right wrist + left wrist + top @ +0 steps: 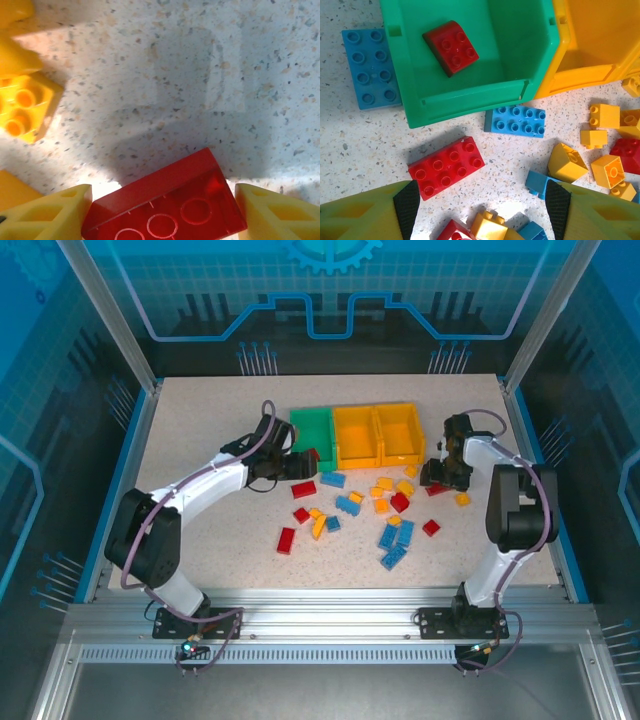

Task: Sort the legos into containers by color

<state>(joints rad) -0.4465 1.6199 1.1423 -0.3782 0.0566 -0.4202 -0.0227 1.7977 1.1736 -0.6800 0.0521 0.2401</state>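
The containers stand in a row at the back: a green bin (310,428) and two orange-yellow bins (357,435) (400,430). One red lego (451,47) lies inside the green bin (470,92). Red, blue and orange-yellow legos (350,505) are scattered in front of the bins. My left gripper (290,462) (482,210) hovers open over a red eight-stud brick (446,166) and a blue brick (516,121), holding nothing. My right gripper (440,475) (164,215) is low and closed on a brick. The upturned red brick (167,205) (437,489) is held between its fingers, against both.
A blue brick (370,67) lies flat against the green bin's outer left wall. A yellow brick (25,107) sits left of the right gripper, another (462,499) near it. Blue rails edge the table (200,420) on both sides.
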